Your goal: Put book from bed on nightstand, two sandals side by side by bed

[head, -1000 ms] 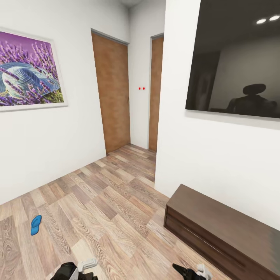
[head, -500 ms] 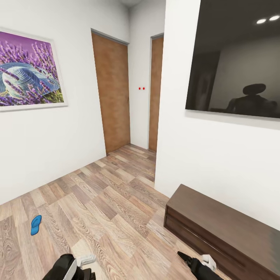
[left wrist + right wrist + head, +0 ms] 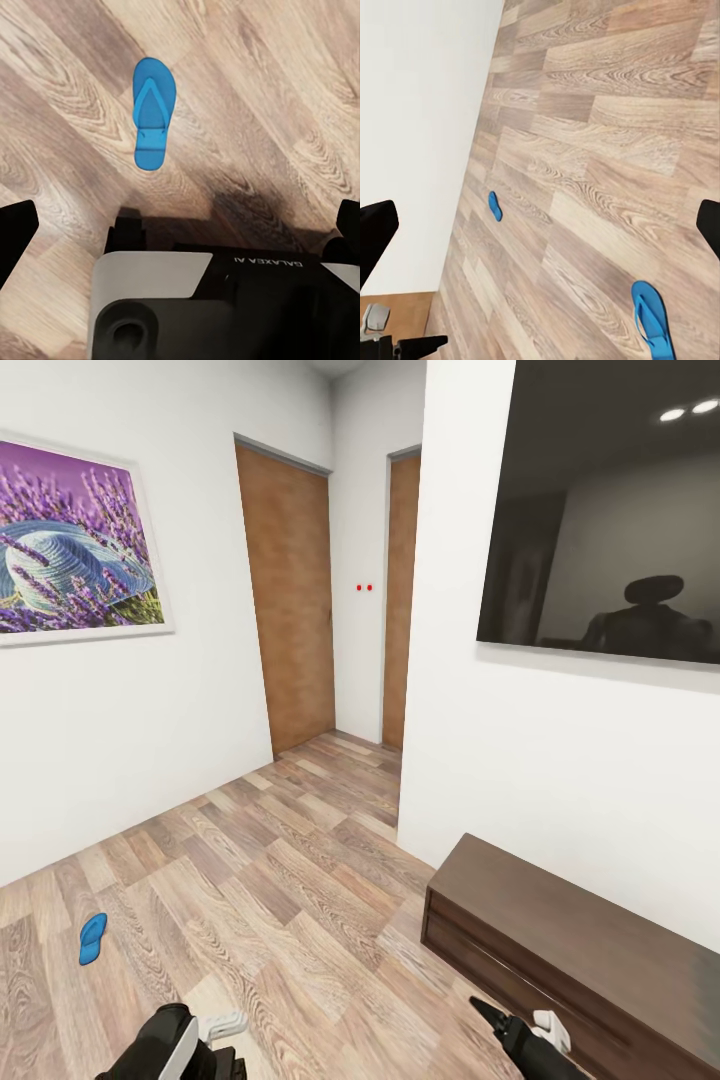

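- One blue sandal (image 3: 93,938) lay flat on the wood-plank floor (image 3: 300,880) near the white wall under the lavender picture (image 3: 75,540), well apart from the long dark TV cabinet (image 3: 570,950).
- The left wrist view showed a blue sandal (image 3: 152,112), strap up, on the planks just beyond the robot's own base (image 3: 217,300); the right wrist view showed two, a near sandal (image 3: 654,319) and a far sandal (image 3: 495,205) close to the white wall, well apart from each other.
- Count: two sandals, not side by side; I could not tell which wrist-view sandal matched the head view's.
- Book, bed and nightstand: none in these pictures, so their places unknown.
- Change over the last second: the head view held steady; the left arm (image 3: 165,1050) moved slightly higher into view and leftward at the bottom edge, and the right gripper (image 3: 520,1035) moved right, toward the TV cabinet's front.
- Judgement: arms were being repositioned, no sandal picked yet; task barely begun.
- Left gripper: dark finger tips (image 3: 15,232) sat at opposite edges of its wrist view, spread wide, holding nothing.
- Right gripper: finger tips (image 3: 375,236) likewise wide apart, empty.
- Other counts: two wooden doors (image 3: 292,600), one wall-mounted dark TV screen (image 3: 610,510), one picture, one cabinet.
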